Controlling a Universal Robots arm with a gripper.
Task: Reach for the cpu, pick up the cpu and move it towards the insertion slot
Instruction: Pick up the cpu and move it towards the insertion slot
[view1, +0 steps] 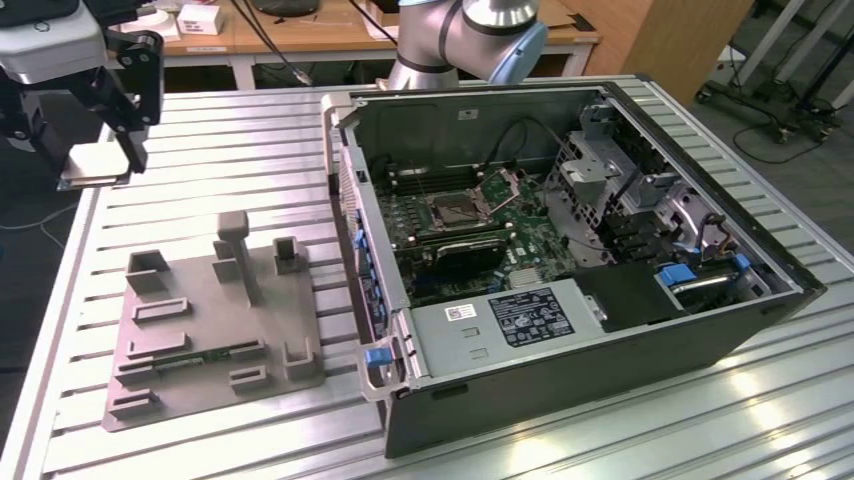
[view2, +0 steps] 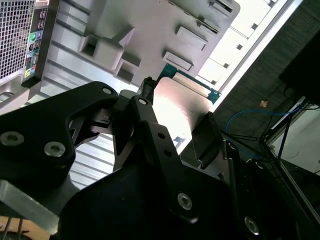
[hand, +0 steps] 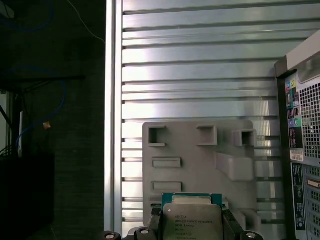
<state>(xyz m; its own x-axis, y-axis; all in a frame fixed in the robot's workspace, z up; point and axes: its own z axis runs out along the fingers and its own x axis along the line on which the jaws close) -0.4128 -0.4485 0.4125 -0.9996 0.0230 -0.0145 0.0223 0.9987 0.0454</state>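
The black two-fingered gripper (view1: 100, 150) is pinching the small flat square cpu with the shiny silver top and thin green-tan rim (view1: 83, 168). One black finger (view2: 146, 95) presses on one edge of the chip and the other finger presses on the edge across from it. The cpu sits flat between the fingertips, up in the air, and touches nothing else. In both wrist views it is right at the fingertips (hand: 192, 221) (view2: 176, 107).

Under the hand and a bit away from it lies the grey plastic tray with blocks and square holes (view1: 214, 330). The tray rests on the silver metal table made of long slats (view1: 240, 150). The hand hangs over the table's edge, near a corner of the tray.

Farther from the hand, past the tray, stands the big black open computer case (view1: 574, 350). Inside it is the green board with the square silver-framed insertion slot with a dark middle (view1: 454, 210). Its metal plate is tipped up. The slot is well apart from the cpu.

Behind the case are the silver and blue robot arm (view1: 467, 35) and a brown wooden desk (view1: 334, 40).
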